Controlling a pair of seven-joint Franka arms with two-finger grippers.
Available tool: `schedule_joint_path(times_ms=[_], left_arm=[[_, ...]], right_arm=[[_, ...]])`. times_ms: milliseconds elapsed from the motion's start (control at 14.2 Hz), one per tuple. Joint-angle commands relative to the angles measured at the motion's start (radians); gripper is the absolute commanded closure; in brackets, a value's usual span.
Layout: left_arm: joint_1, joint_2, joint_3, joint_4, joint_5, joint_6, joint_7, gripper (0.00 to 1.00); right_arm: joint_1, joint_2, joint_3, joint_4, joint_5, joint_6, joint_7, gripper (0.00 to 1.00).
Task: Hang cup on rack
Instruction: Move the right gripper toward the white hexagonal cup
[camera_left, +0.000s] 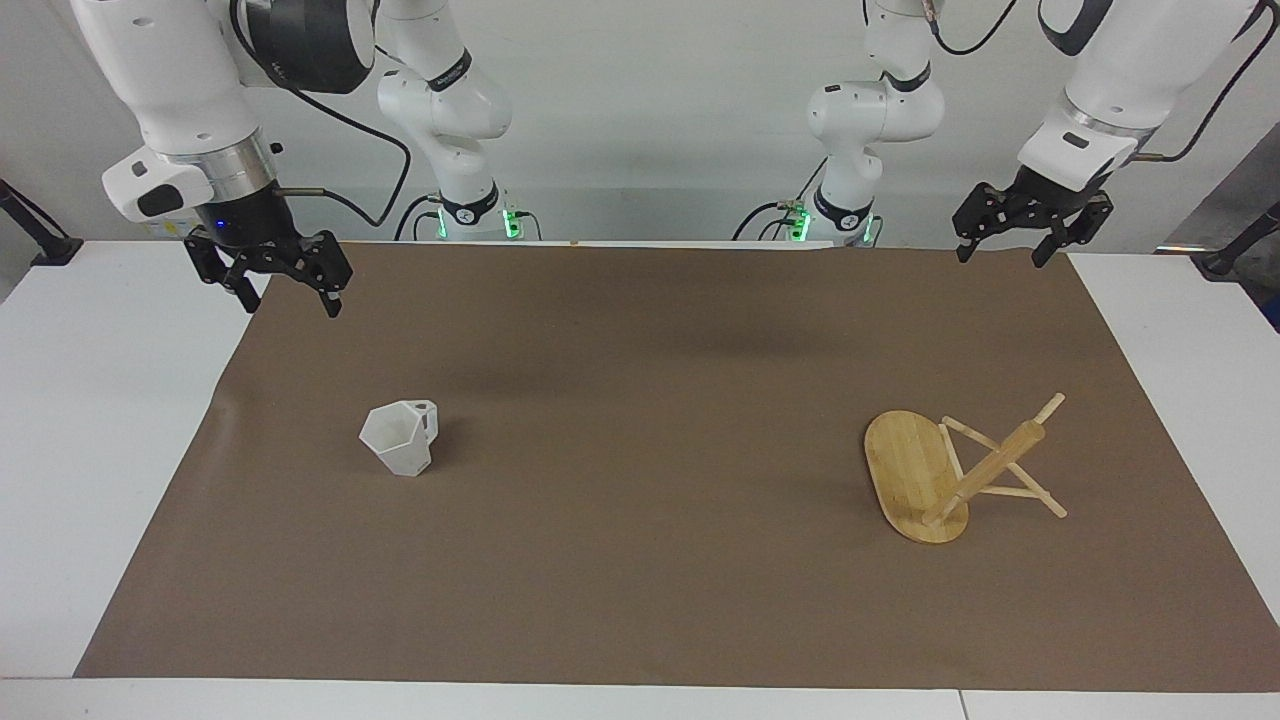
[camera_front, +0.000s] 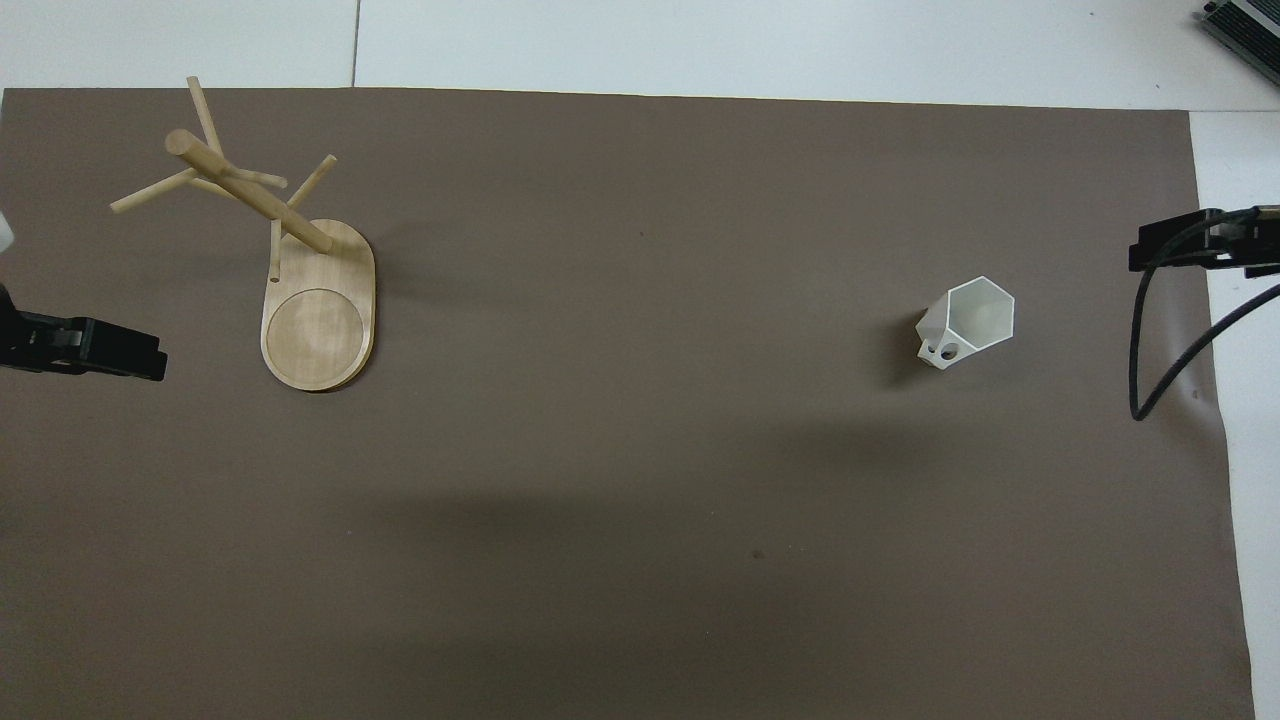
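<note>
Facing view: high, across the bench (camera_left: 100, 450), looking toward the robots at 12 o'clock.
Overhead view: above the robots, steeply down.
Shared: brown mat (camera_left: 640, 560), half-turned.

Glossy white jointed arms, black end effectors, looping black cables, green base lights

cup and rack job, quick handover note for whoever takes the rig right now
Left gripper: open, raised over the mat's edge at its own end, waiting.
Right gripper: open, raised over the mat's edge at its end.
Cup: upright on the mat, toward the right arm's end, untouched.
Rack: on the mat toward the left arm's end, pegs bare.
Done: nothing.
Left: grasp cup, hang it on a peg.
</note>
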Motion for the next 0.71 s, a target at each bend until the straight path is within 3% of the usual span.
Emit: schedule_joint_path(times_ms=[0, 141, 353, 495, 636], left_arm=[[-0.005, -0.032, 0.004, -0.037, 0.018, 0.015, -0.006, 0.0], [-0.011, -0.03, 0.002, -0.03, 0.018, 0.003, -0.009, 0.0], [-0.007, -0.032, 0.002, -0.034, 0.018, -0.006, -0.005, 0.0], [-0.005, -0.035, 0.002, -0.036, 0.018, -0.035, -0.011, 0.0], [-0.014, -0.033, -0.001, -0.036, 0.018, -0.021, -0.006, 0.0]], right_arm=[[-0.01, -0.032, 0.009, -0.037, 0.022, -0.024, 0.011, 0.0], [0.014, -0.038, 0.016, -0.062, 0.022, 0.014, 0.018, 0.0], [0.005, -0.052, 0.015, -0.207, 0.024, 0.207, -0.127, 0.0], [-0.004, -0.025, 0.013, -0.288, 0.024, 0.36, -0.163, 0.0], [-0.009, 0.033, 0.013, -0.287, 0.024, 0.408, -0.161, 0.0]])
